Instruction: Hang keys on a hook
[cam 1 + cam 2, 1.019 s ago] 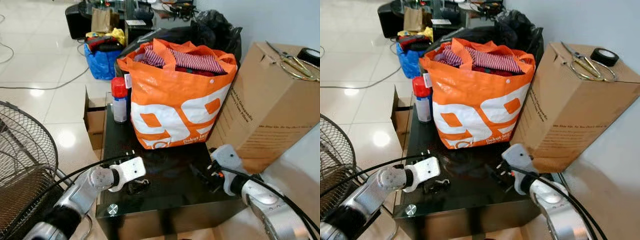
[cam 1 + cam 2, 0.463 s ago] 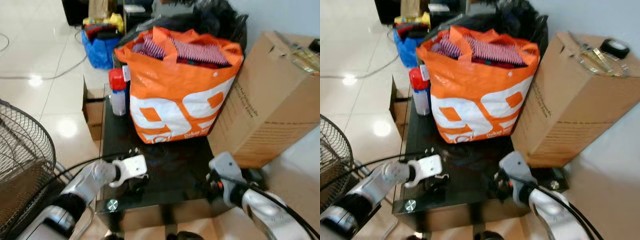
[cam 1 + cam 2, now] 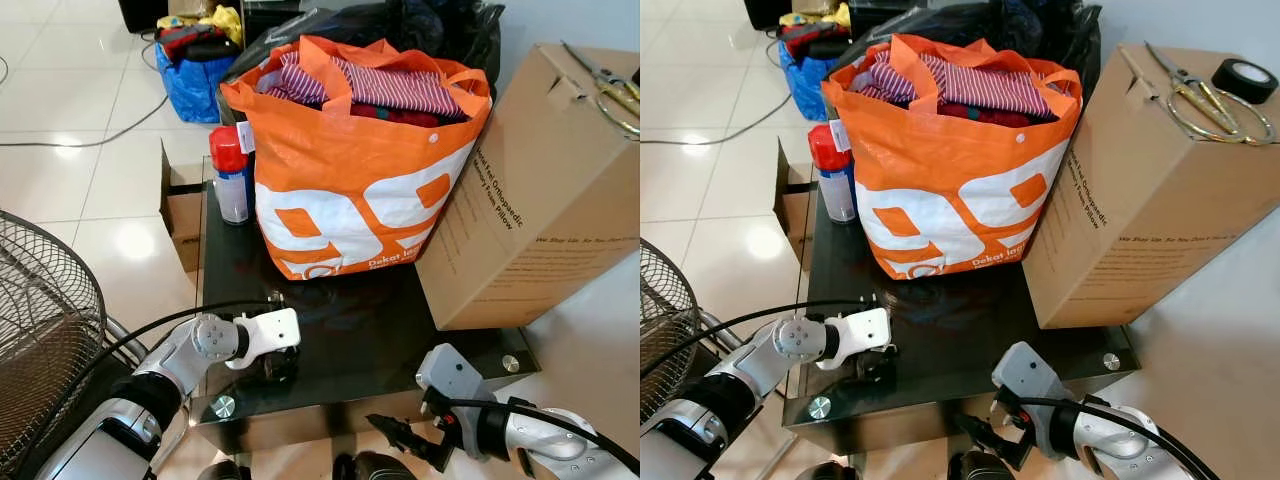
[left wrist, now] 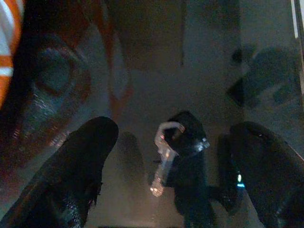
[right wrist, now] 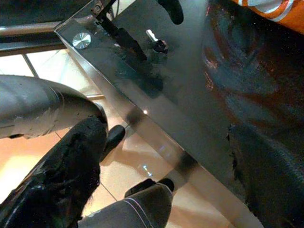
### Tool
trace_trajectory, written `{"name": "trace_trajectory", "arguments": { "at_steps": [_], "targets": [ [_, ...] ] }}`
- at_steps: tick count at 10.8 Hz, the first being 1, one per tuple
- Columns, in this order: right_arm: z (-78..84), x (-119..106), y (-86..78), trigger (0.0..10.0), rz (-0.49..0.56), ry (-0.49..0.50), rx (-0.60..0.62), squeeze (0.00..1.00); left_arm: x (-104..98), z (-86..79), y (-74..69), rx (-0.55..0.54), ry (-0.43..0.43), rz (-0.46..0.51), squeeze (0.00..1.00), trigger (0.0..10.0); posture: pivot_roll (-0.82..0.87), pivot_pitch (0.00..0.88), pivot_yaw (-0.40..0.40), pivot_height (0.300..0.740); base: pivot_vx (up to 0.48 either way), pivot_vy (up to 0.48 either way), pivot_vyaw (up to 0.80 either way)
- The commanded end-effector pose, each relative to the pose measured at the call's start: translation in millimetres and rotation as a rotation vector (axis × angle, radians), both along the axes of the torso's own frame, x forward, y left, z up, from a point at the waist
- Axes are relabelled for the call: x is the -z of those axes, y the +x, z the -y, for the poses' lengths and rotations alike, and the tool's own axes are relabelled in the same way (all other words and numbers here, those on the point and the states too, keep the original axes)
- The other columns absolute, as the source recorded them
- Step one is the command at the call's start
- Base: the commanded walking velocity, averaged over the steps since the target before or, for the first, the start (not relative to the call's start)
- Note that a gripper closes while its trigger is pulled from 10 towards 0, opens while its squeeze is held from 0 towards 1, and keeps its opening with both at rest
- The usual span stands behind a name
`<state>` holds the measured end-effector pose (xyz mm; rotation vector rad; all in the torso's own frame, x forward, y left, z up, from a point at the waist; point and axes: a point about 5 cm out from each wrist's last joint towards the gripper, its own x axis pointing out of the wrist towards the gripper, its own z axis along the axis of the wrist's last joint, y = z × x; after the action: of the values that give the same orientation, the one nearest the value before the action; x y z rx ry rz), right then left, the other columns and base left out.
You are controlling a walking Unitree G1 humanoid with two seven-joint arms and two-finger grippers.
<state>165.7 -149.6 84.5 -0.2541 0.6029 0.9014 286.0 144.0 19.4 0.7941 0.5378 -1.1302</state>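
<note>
- On the near part of the black glass table [image 3: 340,330], the keys [image 4: 176,147] lie flat, a silver key beside a dark fob.
- Left gripper [image 4: 171,180]: lowered over the keys, fingers spread wide, one on each side; neither finger touches them and nothing is held.
- Right gripper [image 5: 166,175]: off the table's front edge and higher than it, above the tiled floor [image 3: 90,150]; fingers parted, nothing between them.
- Behind the keys, an orange bag [image 3: 360,170] of clothes stands on the table, a red-capped spray can [image 3: 232,175] to its left.
- On the right part of the table stands a cardboard box [image 3: 540,190] with scissors [image 3: 1200,95] on top.
</note>
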Motion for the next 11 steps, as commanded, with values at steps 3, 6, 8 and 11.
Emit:
{"name": "trace_trajectory", "arguments": {
  "at_steps": [3,6,8,11],
  "targets": [
    [-2.6,-5.1,-3.3,10.0,0.007,-0.003,-0.004,0.00,0.2,6.3,1.5,0.032,-0.012,-0.030,0.00,0.0,-0.24,0.141,-0.074,0.740,0.000,0.000,0.00],
    [-4.2,-5.0,-3.9,10.0,0.005,-0.001,0.000,0.00,4.5,2.3,0.3,0.044,0.035,-0.060,0.00,0.0,-0.24,0.141,-0.070,0.740,0.000,0.000,0.00],
    [-4.3,-4.9,-3.5,10.0,0.003,-0.002,0.000,0.00,6.4,-0.8,-1.4,0.052,0.057,-0.089,0.00,0.0,-0.24,0.140,-0.071,0.740,0.000,0.000,0.00],
    [-4.3,-4.7,-1.4,10.0,0.003,-0.004,0.001,0.00,6.9,-3.5,-0.5,0.043,0.066,-0.090,0.00,0.0,-0.23,0.140,-0.073,0.740,0.000,0.000,0.00]
  ]
}}
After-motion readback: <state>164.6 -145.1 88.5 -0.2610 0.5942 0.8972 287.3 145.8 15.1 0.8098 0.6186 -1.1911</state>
